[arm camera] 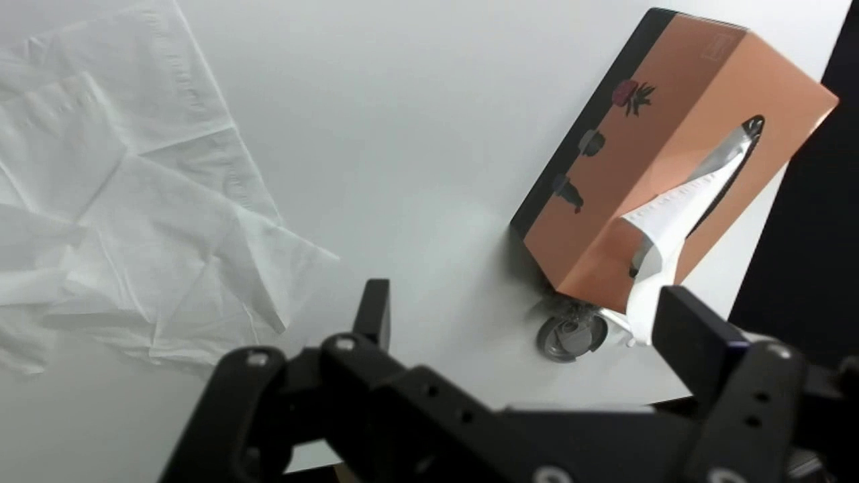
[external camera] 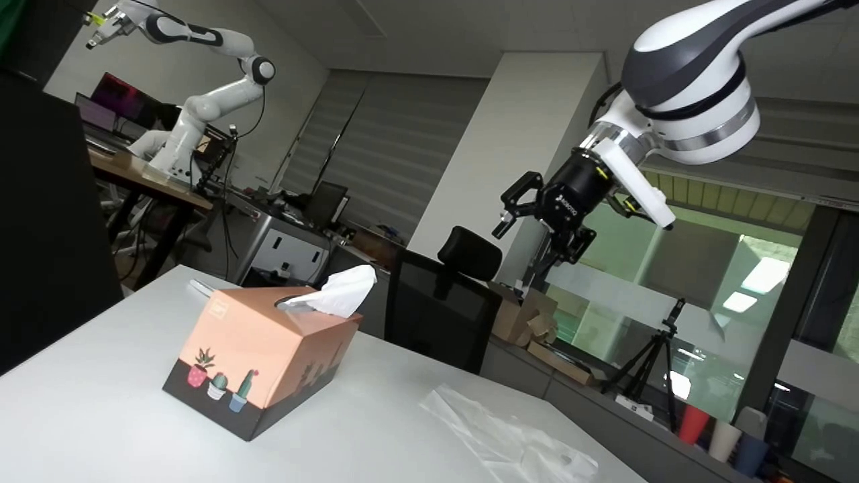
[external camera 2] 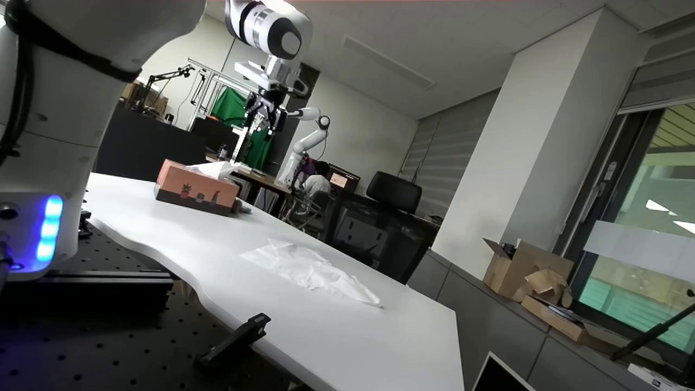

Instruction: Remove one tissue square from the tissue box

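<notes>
You have the gripper (arm camera: 527,315) high over the white table (external camera: 100,376), its fingers (arm camera: 374,312) spread wide. The tissue box (arm camera: 644,147) stands on that table, a tissue (external camera: 345,292) poking from its top. Just beside the box you see a small grey round object (arm camera: 569,337), too unclear to name. Apart from the box lies a crumpled white sheet (external camera 2: 309,269); beyond the table stand a black mesh chair (external camera: 436,318) and, farther back, another robot arm (external camera: 225,97).
</notes>
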